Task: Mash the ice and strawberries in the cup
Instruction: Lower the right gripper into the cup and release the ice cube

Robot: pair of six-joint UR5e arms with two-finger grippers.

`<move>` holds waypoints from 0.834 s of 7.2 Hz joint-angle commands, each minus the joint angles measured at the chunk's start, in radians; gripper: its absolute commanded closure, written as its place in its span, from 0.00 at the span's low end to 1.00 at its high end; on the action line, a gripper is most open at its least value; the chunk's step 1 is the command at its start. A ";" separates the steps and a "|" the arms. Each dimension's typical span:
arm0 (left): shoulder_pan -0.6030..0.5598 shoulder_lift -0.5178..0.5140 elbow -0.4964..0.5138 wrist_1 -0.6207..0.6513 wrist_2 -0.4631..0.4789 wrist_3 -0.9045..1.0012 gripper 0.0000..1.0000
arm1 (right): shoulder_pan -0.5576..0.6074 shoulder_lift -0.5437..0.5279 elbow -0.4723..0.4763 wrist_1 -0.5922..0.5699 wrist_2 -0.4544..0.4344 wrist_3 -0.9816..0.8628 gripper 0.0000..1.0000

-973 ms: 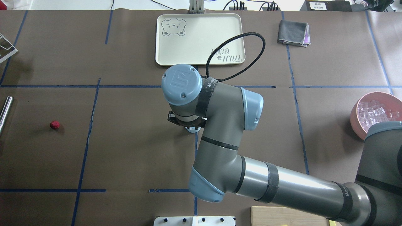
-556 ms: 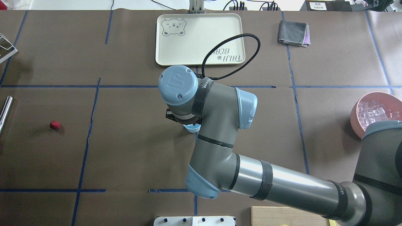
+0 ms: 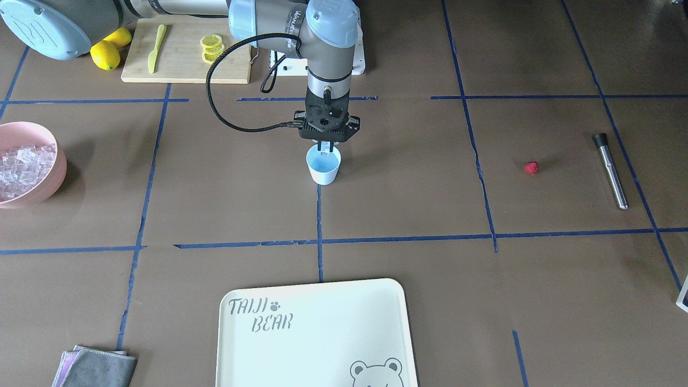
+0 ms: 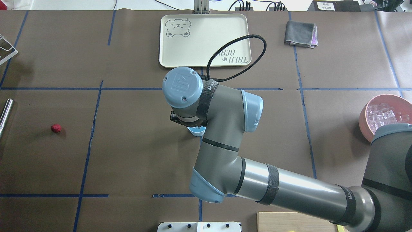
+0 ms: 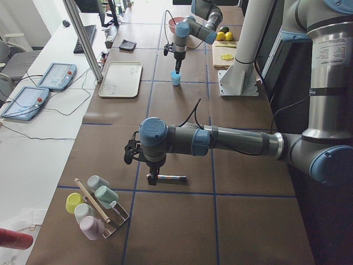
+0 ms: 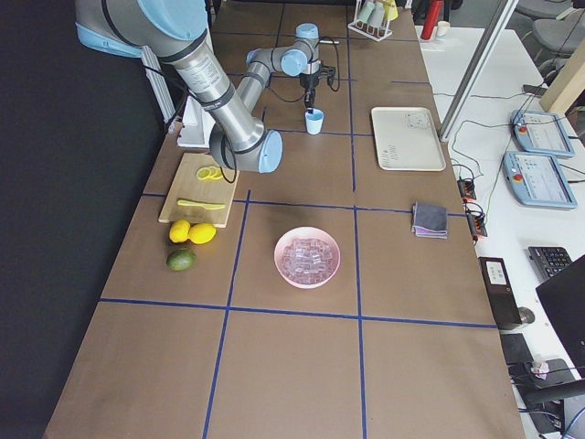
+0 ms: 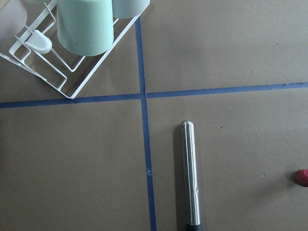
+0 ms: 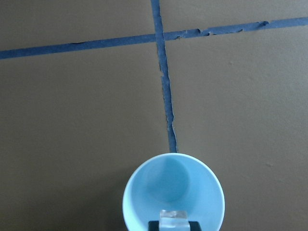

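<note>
Fingertips (image 8: 153, 225) of the right gripper (image 3: 326, 148) are clenching one clear ice cube (image 8: 173, 218) just above the mouth of the light-blue cup (image 3: 323, 169), close to its rim. The cup is standing upright on a blue tape line near the middle of the front-facing frame. Everything else is lying well apart from it: the cream tray (image 3: 317, 344) along the bottom edge, the pink bowl (image 3: 49, 188) of ice cubes (image 3: 21, 164) cut by the left edge, and the strawberry (image 3: 531, 167) far right, near the steel muddler (image 3: 611, 172). The left gripper (image 5: 150, 178) is hanging over that muddler; whether its jaws are parted or closed cannot be told.
</note>
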 commanded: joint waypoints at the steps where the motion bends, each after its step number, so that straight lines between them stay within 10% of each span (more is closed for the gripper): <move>1: 0.000 -0.002 -0.001 0.003 0.000 0.000 0.00 | 0.003 0.001 0.000 0.002 0.000 0.000 0.40; 6: 0.000 -0.001 -0.010 0.004 0.000 0.000 0.00 | 0.019 0.004 0.014 0.003 0.000 0.002 0.01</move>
